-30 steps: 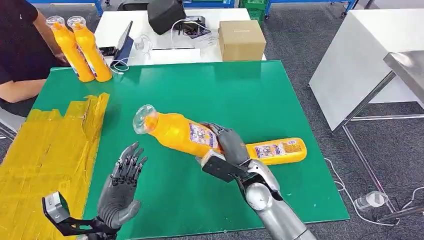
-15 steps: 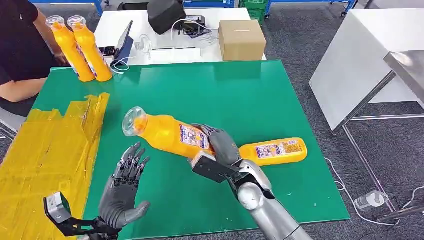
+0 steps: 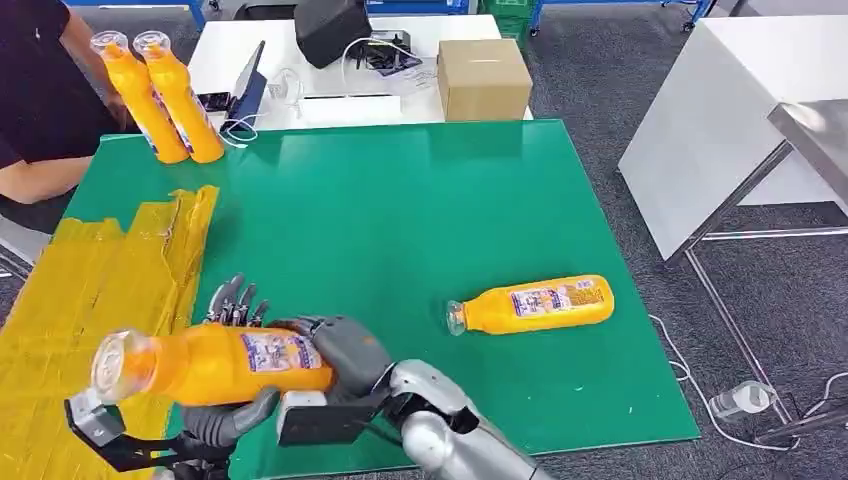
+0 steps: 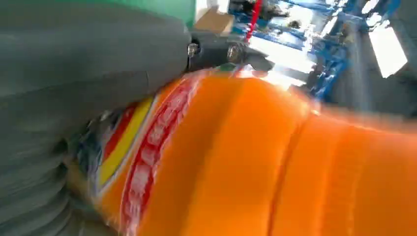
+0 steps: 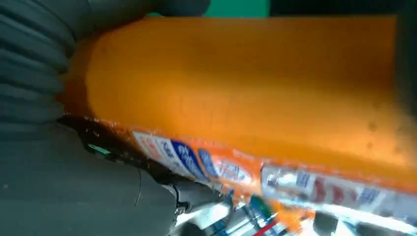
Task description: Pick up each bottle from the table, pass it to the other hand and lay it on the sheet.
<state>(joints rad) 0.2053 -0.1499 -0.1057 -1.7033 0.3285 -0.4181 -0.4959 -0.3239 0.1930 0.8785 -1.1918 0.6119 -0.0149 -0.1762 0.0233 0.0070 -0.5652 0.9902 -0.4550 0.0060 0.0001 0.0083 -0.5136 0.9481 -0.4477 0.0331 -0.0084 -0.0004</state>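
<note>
while the right hand (image 3: 345, 352) grips the bottle (image 3: 215, 362) beside the yellow sheet (image 3: 90, 290), the left hand (image 3: 225, 405), cupped beneath with fingers spread, should close firmly before release.

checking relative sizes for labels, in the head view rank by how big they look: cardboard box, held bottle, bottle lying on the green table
1. Held bottle, though it is nearest the camera, so its lead is unsure.
2. Lying bottle and cardboard box: too alike to rank; the box is farther away.
</note>
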